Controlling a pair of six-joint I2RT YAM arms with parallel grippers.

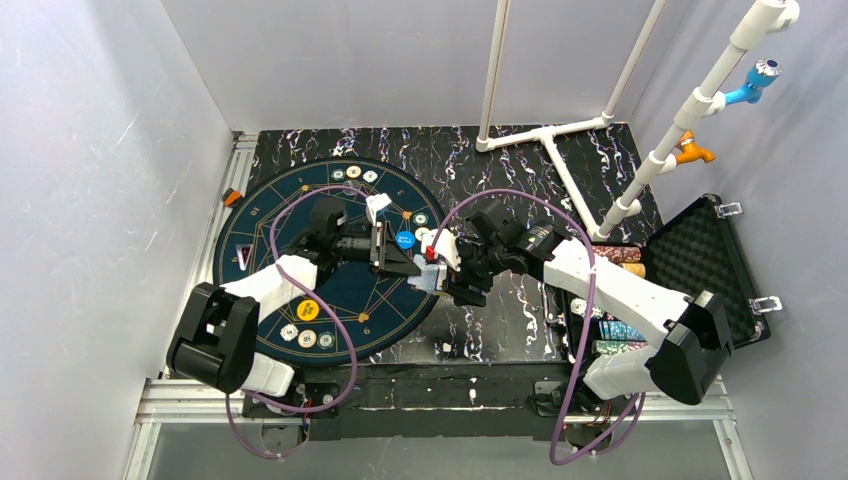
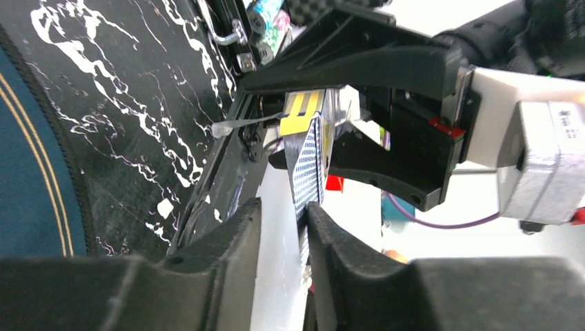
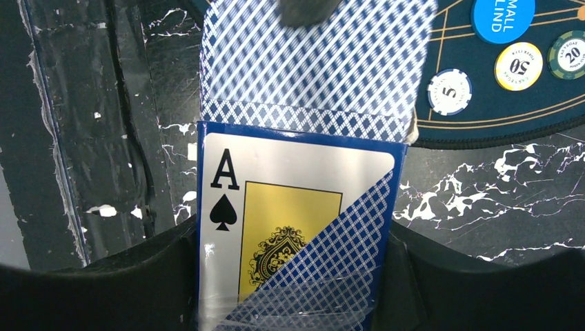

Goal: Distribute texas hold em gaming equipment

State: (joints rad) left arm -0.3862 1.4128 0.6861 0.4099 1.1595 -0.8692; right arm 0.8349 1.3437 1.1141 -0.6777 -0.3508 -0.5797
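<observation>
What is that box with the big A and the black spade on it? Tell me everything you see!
It is a card box, likely thin cardboard, with a blue edge, an ace of spades, a yellow picture and a blue checked corner. Clear wrap clings to its closed end. The right tool clamps its sides over the black marbled tabletop. Blue-backed cards stick out of its open end, toward the left tool.

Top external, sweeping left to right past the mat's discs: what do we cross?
yellow button disc → blue button disc → card pack → black case
</observation>
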